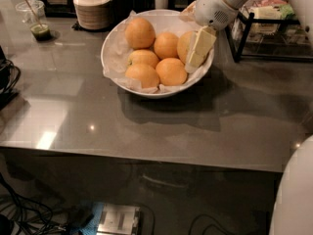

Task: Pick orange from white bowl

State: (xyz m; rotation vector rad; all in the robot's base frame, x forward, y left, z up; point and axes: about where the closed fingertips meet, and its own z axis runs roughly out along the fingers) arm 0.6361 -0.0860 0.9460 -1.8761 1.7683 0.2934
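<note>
The orange [183, 44], the largest and dullest of the fruit, sits at the right side of the white bowl [108, 43], against the far right rim. Its right half is hidden behind the cream-coloured pincer [198, 50], which reaches down into the bowl from the upper right and lies against the fruit. The pincer is spread wide, not pressed together around the orange.

Five smaller, brighter oranges [140, 32] fill the rest of the bowl to the left of it and nearer the camera, resting on crinkled white paper [117, 53] that lines the dish and spills over its edge. The robot's white arm [222, 1] slants in from the top right corner above the bowl.

The bowl stands on a glossy grey table [195, 126]. Behind it to the left is a stack of small ribbed beige bowls [91, 8], and farther left a clear cup [35, 21] with a green residue and a stick leaning in it. A black wire rack [274, 31] stands to the right, behind the arm.
</note>
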